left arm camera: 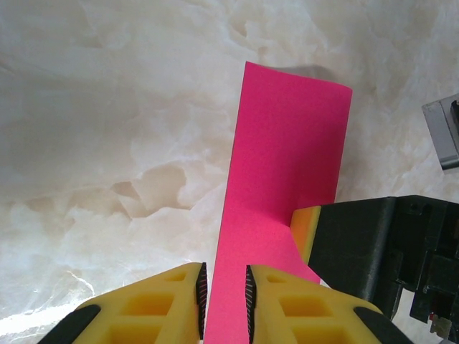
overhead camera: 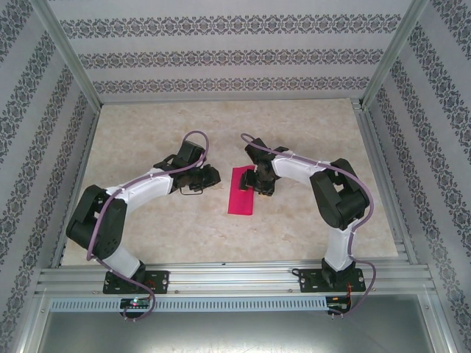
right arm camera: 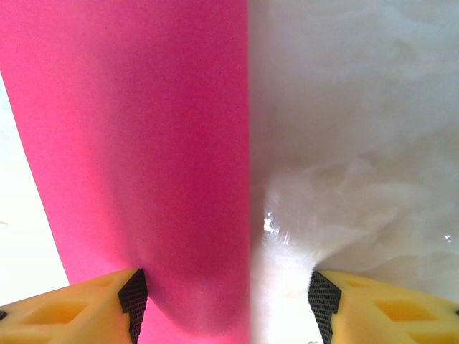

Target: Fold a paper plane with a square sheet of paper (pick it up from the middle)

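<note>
Lying flat on the table (overhead camera: pixel 147 132), approx mid-way betw. the two arms, is the paper (overhead camera: pixel 243 193). It's a pink rectangle w/ long sides running near-far.

R gripper (overhead camera: pixel 259 184) sits at the paper's right edge in the top view, nearer the far end than the near one. In the R wrist view its jaws are wide apart w/ nothing clamped. The paper's straight right edge runs down the gap betw. them, so one finger (right arm camera: pixel 107 308) is over pink and the other over bare marble. Can't tell if the tips touch the surface. In the L wrist view one R fingertip (left arm camera: pixel 305 228), yellow on a black body, meets the paper's right edge. The pink looks a bit shaded/bent just beside it.

L gripper (overhead camera: pixel 210 179) is just left of the paper in the top view, w/ a thin strip of bare table showing betw. them. In the L wrist view its jaws are nearly together, only a narrow slit left, and pink shows through that slit. The paper stretches away from the fingertips, and its left edge passes behind one pad. Its end away from the fingertips has a shadow under one corner, so that corner seems slightly raised. The paper looks to lie under the pads rather than pinched, but contact can't be told for sure.
</note>
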